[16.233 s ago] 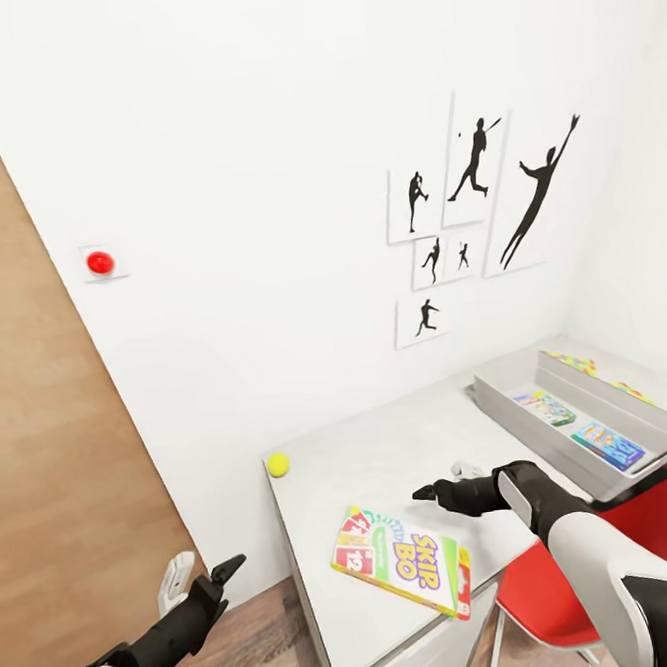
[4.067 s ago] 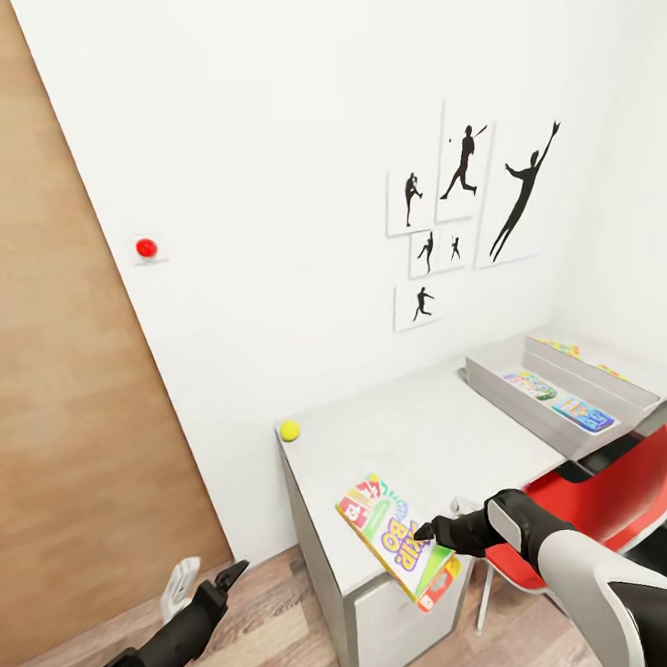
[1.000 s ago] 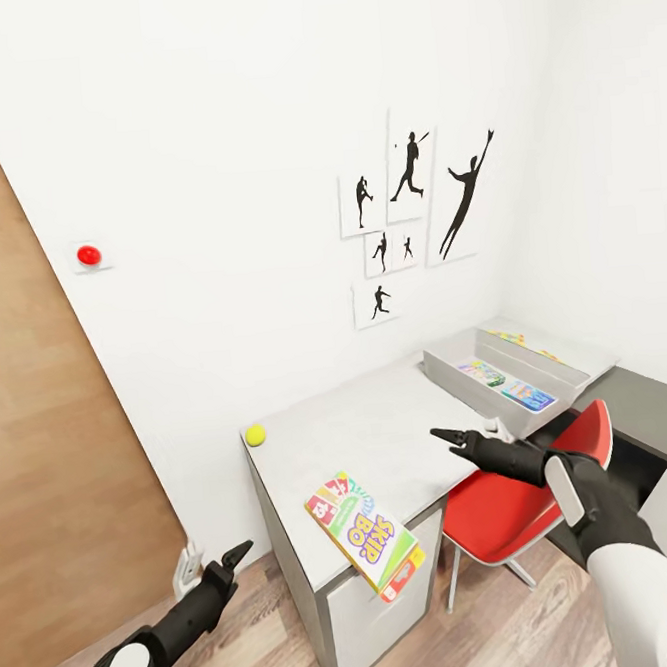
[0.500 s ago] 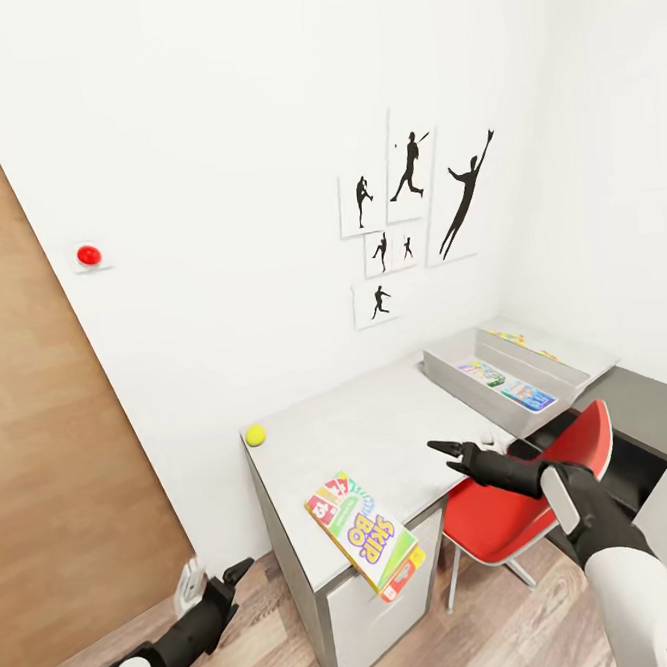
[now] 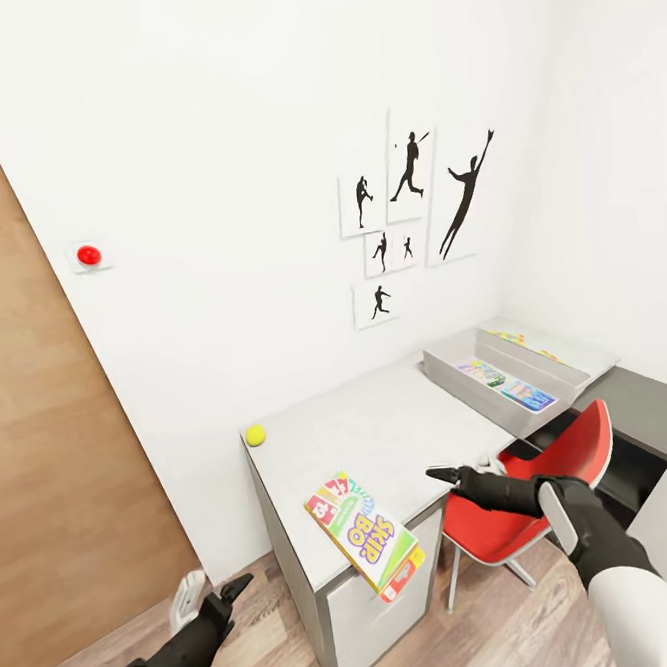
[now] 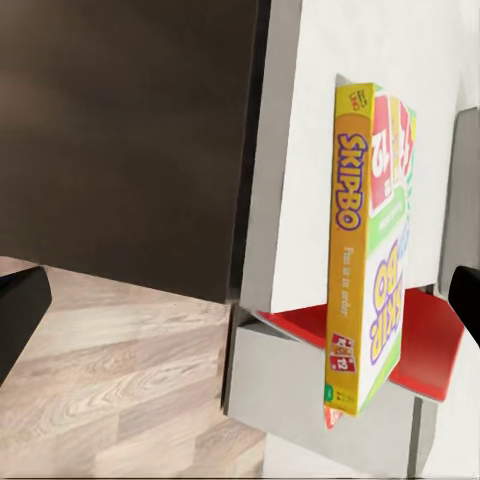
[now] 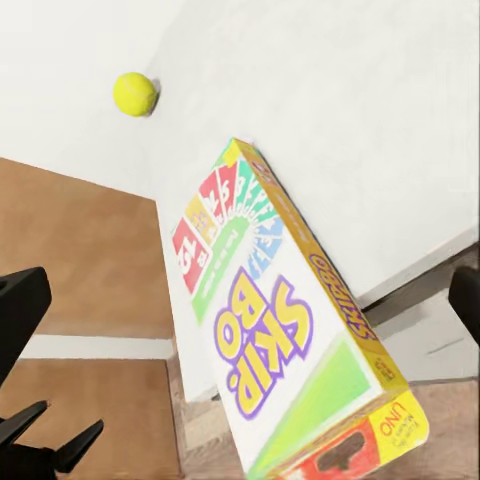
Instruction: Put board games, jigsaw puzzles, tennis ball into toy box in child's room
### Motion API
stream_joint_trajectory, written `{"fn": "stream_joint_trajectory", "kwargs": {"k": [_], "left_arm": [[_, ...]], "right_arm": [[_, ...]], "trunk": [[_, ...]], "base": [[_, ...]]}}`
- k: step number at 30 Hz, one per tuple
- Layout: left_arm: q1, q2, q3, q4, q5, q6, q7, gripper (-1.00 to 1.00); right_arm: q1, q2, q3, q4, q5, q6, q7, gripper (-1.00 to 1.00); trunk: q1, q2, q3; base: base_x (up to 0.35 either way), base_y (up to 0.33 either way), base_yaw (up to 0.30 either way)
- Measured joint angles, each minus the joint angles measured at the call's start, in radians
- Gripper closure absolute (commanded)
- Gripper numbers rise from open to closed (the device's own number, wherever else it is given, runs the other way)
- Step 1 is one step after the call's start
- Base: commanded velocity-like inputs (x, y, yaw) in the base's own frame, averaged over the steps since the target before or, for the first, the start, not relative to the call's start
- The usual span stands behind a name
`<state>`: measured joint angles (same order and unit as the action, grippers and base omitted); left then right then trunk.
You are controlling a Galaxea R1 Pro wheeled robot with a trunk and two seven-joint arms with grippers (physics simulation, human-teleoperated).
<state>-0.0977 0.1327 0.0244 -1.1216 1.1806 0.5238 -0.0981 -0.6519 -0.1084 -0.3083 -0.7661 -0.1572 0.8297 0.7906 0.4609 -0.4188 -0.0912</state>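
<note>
Low beside the table (image 5: pixel 401 428), the left gripper (image 5: pixel 206 594) hangs with its fingers spread and nothing in them. The tennis ball (image 5: pixel 254 435), small and prone to roll, sits at the table's back corner. The Skip-Bo board game (image 5: pixel 366 534) lies flat with one end jutting past the table's front edge; a light, stiff, smooth carton, it looks best pinched at that overhanging end. The right gripper (image 5: pixel 463 473) hovers open and empty just beside it. The toy box (image 5: pixel 457 379) sits further right.
</note>
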Motion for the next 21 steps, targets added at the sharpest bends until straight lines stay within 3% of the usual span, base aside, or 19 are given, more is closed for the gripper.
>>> {"fn": "stream_joint_trajectory", "kwargs": {"k": [4,14,15,16,21], "left_arm": [[0.022,0.004,-0.005,-0.022,0.002,0.000,-0.002,-1.00],[0.079,0.007,-0.009,-0.078,0.004,-0.001,-0.004,-1.00],[0.109,0.008,-0.010,-0.193,0.007,0.000,-0.005,-1.00],[0.111,0.008,-0.010,-0.202,0.005,0.000,-0.005,-1.00],[0.113,0.008,-0.010,-0.204,0.004,0.000,-0.005,-1.00]], "right_arm": [[0.023,0.003,0.022,-0.022,0.025,0.004,-0.021,-1.00],[0.053,0.006,0.059,-0.078,0.029,0.007,-0.044,-1.00],[0.054,0.006,0.060,-0.201,0.033,0.006,-0.045,-1.00],[0.054,0.007,0.060,-0.301,0.023,0.009,-0.045,-1.00],[0.055,0.007,0.060,-0.304,0.030,0.008,-0.046,-1.00]], "trunk": [[0.000,0.000,0.000],[0.000,0.000,0.000],[0.000,0.000,0.000],[0.000,-0.001,0.000],[0.000,0.000,0.000]], "base": [[0.000,0.000,0.000],[0.000,0.000,0.000],[0.000,0.000,0.000],[0.000,0.000,0.000],[0.000,0.003,0.000]]}}
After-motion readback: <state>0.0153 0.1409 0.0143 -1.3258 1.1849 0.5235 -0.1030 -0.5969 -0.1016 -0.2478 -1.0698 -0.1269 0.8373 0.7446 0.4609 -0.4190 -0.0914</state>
